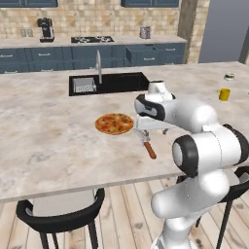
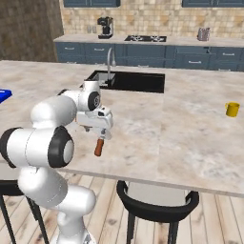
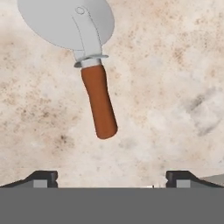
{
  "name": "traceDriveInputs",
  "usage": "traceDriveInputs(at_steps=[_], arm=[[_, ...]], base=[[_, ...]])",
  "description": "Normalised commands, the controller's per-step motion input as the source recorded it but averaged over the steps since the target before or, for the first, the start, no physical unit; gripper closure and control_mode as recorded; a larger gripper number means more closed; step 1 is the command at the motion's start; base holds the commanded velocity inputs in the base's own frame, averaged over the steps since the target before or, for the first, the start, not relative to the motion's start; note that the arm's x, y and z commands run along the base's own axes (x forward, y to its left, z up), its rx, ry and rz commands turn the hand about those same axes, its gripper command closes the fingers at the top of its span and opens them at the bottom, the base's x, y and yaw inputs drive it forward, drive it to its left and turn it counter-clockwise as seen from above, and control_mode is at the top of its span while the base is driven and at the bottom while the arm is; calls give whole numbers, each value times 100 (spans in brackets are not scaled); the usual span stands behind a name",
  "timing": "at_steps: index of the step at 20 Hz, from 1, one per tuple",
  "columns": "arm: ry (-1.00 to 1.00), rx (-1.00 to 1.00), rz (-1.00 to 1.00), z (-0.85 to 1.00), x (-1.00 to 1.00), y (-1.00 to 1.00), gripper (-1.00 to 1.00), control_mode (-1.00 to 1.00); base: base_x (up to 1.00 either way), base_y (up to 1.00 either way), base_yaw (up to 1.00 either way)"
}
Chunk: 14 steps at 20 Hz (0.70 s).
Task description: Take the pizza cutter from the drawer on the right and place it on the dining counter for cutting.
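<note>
The small pizza cutter (image 3: 89, 57) with its round silver-grey wheel blade and short reddish-brown wooden handle lies flat on the very large beige marbled stone dining counter (image 1: 44, 131). In the hand view the top of the wheel is cut off by the picture's edge, while the handle shows whole, slanting down across the stone. The two small dark finger tips of the gripper (image 3: 111, 178) stand wide apart at the bottom of that view, with bare stone between them and the cutter clear of both — nothing is held.

From the left base view the white arm's wrist hides the wheel; just the brown handle (image 1: 150, 149) sticks out below the gripper (image 1: 146, 133), just beside the round orange-topped pizza (image 1: 114, 123). The right base view likewise gives the handle (image 2: 99, 147) hanging into sight under the hand (image 2: 102, 133), its blade hidden behind the gripper body, and the pizza is hidden there behind the arm.

The left base view shows the inset dark sink (image 1: 108, 82) with its tall faucet. A small yellow mug (image 1: 223, 94) stands well apart on the counter's far right; behind it a small pale object (image 1: 229, 76) is too small to make out. The right base view adds a blue shape (image 2: 4, 95) cut off by the left edge. A dark round-backed chair (image 2: 157, 202) sits under the near edge.
</note>
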Motion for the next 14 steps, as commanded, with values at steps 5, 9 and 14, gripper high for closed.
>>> traceDriveInputs(at_steps=[5,9,14], arm=[[0,0,0,76,-100,-10,-100,-100],[-1,0,0,67,-100,-1,-100,-100],[0,0,0,75,-100,-2,-100,-100]], base=[[0,0,0],[0,0,0],[0,0,0]])
